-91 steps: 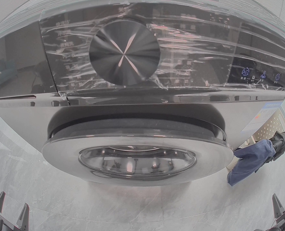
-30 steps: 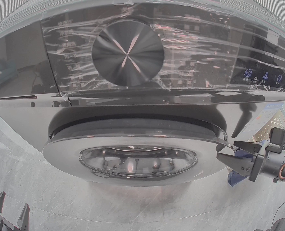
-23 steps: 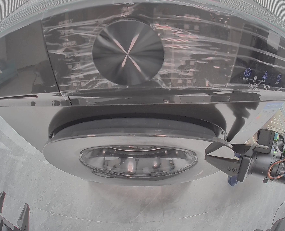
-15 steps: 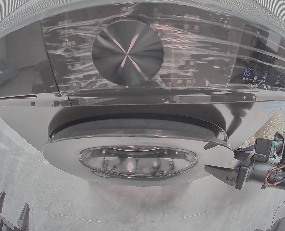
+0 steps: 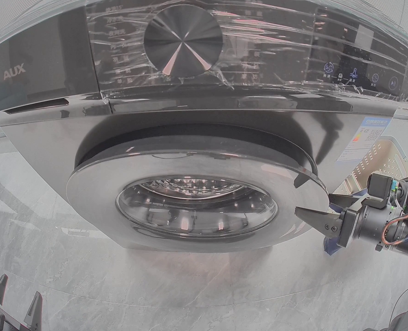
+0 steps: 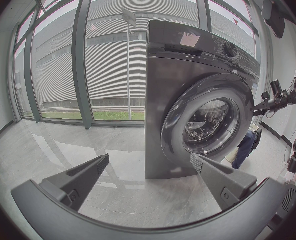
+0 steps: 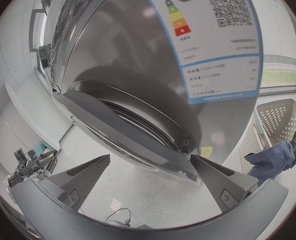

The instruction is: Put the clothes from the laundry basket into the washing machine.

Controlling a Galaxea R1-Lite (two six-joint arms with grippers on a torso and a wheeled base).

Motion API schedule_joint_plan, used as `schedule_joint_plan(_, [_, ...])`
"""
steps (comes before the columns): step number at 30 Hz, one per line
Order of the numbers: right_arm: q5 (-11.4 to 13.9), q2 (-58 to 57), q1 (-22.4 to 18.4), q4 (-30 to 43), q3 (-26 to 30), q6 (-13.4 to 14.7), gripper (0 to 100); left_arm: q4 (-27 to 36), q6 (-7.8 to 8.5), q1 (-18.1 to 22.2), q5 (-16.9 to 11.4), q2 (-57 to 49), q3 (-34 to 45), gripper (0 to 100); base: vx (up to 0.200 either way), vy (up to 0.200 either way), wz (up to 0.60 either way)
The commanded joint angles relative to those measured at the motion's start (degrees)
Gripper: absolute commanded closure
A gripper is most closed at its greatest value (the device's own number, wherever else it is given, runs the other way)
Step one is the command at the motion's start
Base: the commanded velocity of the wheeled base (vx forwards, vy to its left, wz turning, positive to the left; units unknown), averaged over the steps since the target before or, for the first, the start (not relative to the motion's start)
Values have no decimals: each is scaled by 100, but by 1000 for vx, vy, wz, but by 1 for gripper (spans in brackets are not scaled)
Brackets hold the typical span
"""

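Head view puts your right claw, spread and empty, at the right rim of the washing machine door, far nearer than your open left claw, with the blue garment draped over the laundry basket beyond it.

Laundry basket is partly hidden behind the washing machine and the right arm. Blue garment is mostly covered by that arm.
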Motion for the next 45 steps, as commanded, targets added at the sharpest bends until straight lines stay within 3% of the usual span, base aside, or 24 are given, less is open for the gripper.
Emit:
schedule_joint_plan(1, [2, 188, -43, 17, -86, -7, 0, 1, -2, -2, 1, -104, 101, 0, 0, 0, 0])
schedule_joint_plan(8, [55, 39, 80, 25, 292, -42, 0, -8, -11, -2, -8, -104, 101, 0, 0, 0, 0])
schedule_joint_plan(15, [63, -506, 194, 52, 678, -42, 0, 1, -2, -2, -8, -104, 101, 0, -171, 0, 0])
schedule_joint_plan(25, [81, 127, -61, 43, 10, -69, 0, 1, -2, -2, -8, -104, 101, 0, 0, 0, 0])
schedule_joint_plan(29, [283, 487, -237, 43, -333, -324, 0, 1, -2, -2, -8, -104, 101, 0, -150, 0, 0])
schedule_joint_plan(33, [380, 628, -254, 34, -491, -341, 0, 1, -11, -2, -8, -104, 101, 0, 0, 0, 0])
schedule_joint_plan(37, [424, 584, -193, 96, -438, -341, 0, -8, -11, -2, -8, -104, 101, 0, 0, 0, 0])
schedule_joint_plan(45, [415, 144, 62, 140, 212, -341, 0, -8, -2, -2, -8, -104, 101, 0, 0, 0, 0])
